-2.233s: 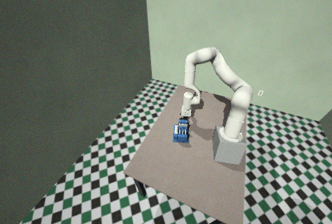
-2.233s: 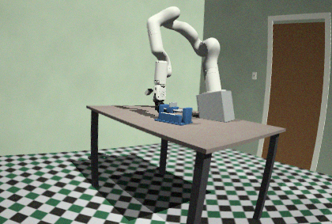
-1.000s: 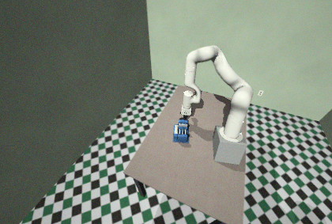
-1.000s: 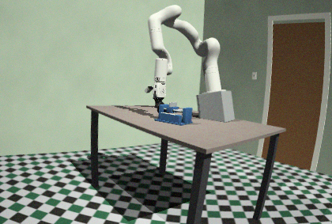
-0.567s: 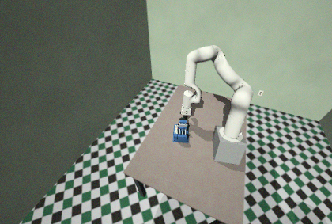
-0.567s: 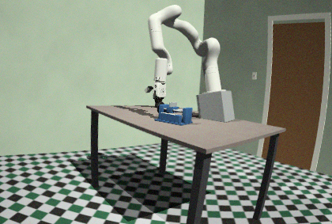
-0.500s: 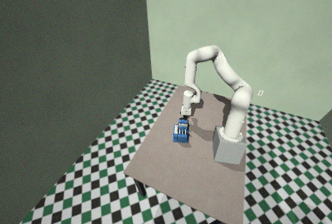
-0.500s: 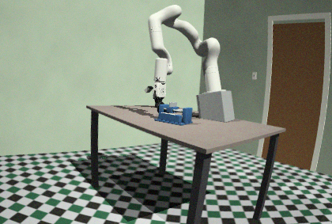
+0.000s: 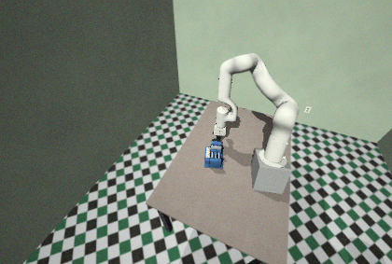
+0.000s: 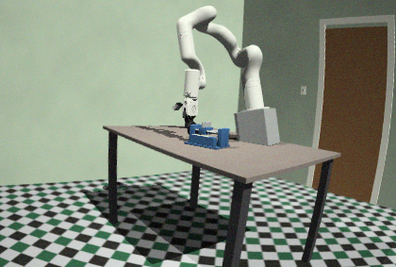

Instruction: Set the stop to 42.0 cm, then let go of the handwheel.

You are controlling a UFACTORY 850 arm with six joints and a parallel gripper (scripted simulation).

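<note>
The tool [image 10: 189,124] points straight down at the end of the blue stop fixture [image 10: 207,138] nearest the surface's far left corner. Its fingers are clenched on the handwheel [image 9: 216,142], which sits at that end of the fixture; the wheel itself is too small and too hidden by the tool to make out in either view. From the top view the tool [image 9: 217,138] meets the fixture's [image 9: 214,156] far end, with the white wrist directly above it.

The fixture is a low blue block with pale bars running along its length, lying flat on the surface [image 10: 264,158]. It sits close to the left edge, about midway along it, with its long side roughly following that edge. The position of the stop along the bars cannot be read at this size.

The white arm [image 9: 273,90] rises from a grey pedestal [image 9: 261,181] standing near the right edge of the surface, arches high, and drops down to the wrist. The pedestal and the fixture stand well apart.

The surface is a plain brownish top on dark legs [image 10: 112,176]. Under it lies a floor [image 9: 117,193] of green, black and white checks. A brown door [image 10: 358,106] with a white frame stands in the wall beyond the pedestal in the exterior view.
</note>
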